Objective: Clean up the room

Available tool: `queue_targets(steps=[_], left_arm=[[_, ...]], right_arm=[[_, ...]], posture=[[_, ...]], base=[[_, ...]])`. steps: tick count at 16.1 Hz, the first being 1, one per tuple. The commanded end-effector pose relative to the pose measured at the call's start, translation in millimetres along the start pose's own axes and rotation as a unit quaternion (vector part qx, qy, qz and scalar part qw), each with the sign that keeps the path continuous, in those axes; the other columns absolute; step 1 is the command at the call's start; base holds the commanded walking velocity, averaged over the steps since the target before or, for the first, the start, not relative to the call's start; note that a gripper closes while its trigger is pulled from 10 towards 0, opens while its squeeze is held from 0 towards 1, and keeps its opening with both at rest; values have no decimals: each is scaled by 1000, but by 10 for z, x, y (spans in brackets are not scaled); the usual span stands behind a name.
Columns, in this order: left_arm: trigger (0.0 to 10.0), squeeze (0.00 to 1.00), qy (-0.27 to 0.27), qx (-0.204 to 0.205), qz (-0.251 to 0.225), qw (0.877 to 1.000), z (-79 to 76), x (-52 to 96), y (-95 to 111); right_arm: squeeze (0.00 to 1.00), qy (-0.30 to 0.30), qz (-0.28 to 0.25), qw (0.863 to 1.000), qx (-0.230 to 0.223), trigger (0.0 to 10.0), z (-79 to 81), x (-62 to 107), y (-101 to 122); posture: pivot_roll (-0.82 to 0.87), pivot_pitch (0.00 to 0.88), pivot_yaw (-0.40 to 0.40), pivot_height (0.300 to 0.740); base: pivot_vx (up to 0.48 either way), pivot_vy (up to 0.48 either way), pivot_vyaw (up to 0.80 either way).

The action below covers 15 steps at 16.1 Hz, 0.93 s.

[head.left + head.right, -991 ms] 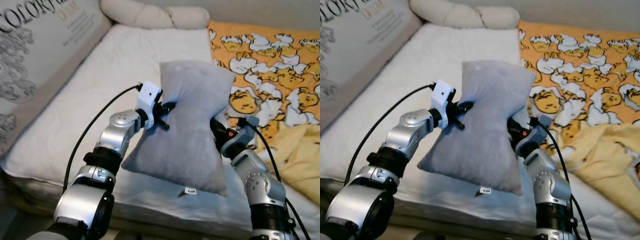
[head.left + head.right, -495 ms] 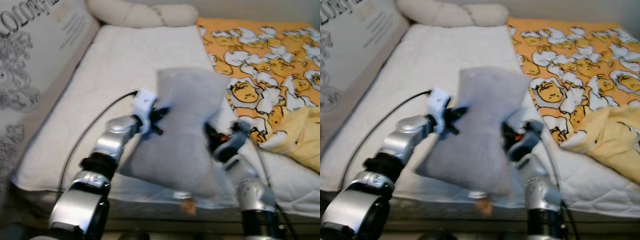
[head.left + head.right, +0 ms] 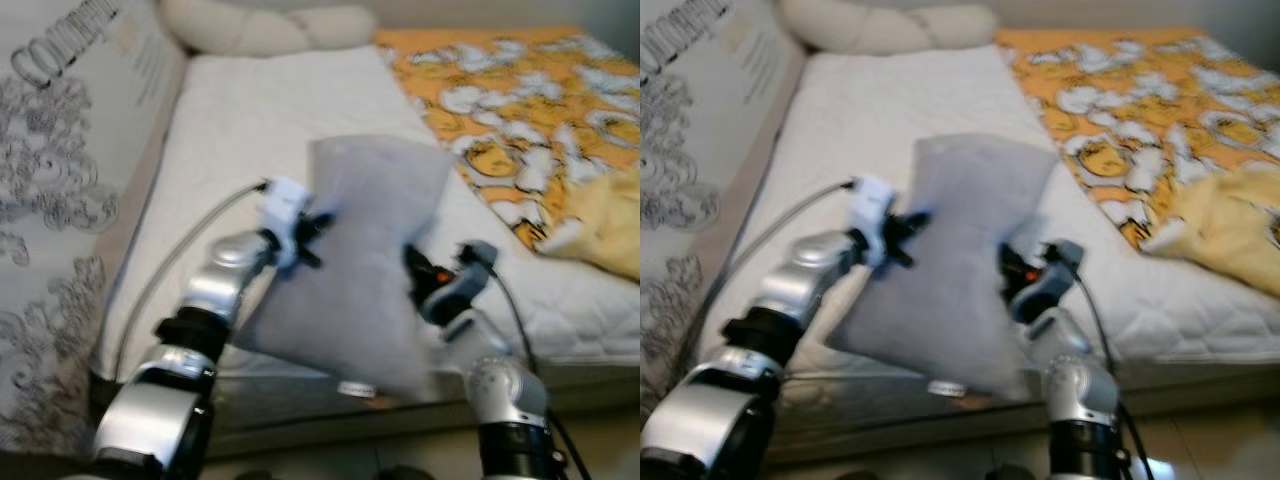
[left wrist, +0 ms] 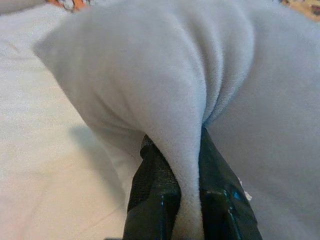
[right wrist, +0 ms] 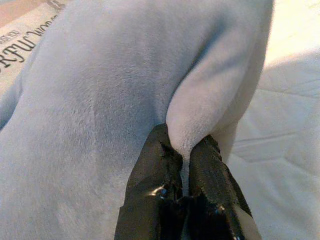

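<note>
**Grey pillow pinched from both sides over the bed**

Centre of the frame in the head views: the grey pillow is up off the white mattress, gripped on its two opposite edges. The left pincer bites into the pillow's left edge, just right of the white wrist block, and the left wrist view shows it plainly: two black fingers squeezed narrow with a fold of grey fabric clamped between them. The right pincer is doing the same on the pillow's right edge; in the right wrist view its black fingers are pressed close together on a ridge of the same fabric. The pillow is waisted in the middle where the two grips pull it in, and a small white tag hangs at its lower edge, near the front of the bed.

Behind it, the mattress runs toward the top of the frame, where a cream knotted cushion lies at the head end. Upper right, an orange blanket with a white-and-yellow cartoon print is spread over the bed, and a pale yellow cloth is bunched on it at the right edge. Along the left of the frame stands a printed cream panel with grey scrollwork and lettering. The head views are somewhat blurred.
</note>
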<state>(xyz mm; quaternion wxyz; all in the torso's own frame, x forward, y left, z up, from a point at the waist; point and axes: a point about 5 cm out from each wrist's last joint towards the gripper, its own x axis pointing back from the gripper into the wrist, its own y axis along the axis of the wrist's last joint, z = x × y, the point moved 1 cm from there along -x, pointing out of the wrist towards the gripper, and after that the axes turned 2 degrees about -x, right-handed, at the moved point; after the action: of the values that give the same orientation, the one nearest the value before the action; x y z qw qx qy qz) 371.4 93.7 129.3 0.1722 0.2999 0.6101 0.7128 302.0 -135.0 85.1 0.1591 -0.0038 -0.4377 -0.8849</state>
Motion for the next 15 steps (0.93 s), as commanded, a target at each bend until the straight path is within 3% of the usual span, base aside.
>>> queue_targets(steps=[1, 4, 15], left_arm=[[10000, 0, -19, -11, -19, 1000, -117, -75, 124], [10000, 0, -17, -13, -19, 1000, -108, -70, 124], [10000, 0, 22, -8, -38, 999, 39, -48, 194]], right_arm=[[0, 4, -20, 1000, 4, 10000, -4, 2, 110], [0, 5, -22, 1000, 6, 10000, 0, 1, 108], [0, 27, 16, 998, 61, 10000, 1, -41, 112]], posture=[[-11, 0, 33, 740], [-15, 0, 38, 740], [-16, 0, 40, 740]], base=[[0, 416, -581], [0, 416, -388], [0, 0, 0]])
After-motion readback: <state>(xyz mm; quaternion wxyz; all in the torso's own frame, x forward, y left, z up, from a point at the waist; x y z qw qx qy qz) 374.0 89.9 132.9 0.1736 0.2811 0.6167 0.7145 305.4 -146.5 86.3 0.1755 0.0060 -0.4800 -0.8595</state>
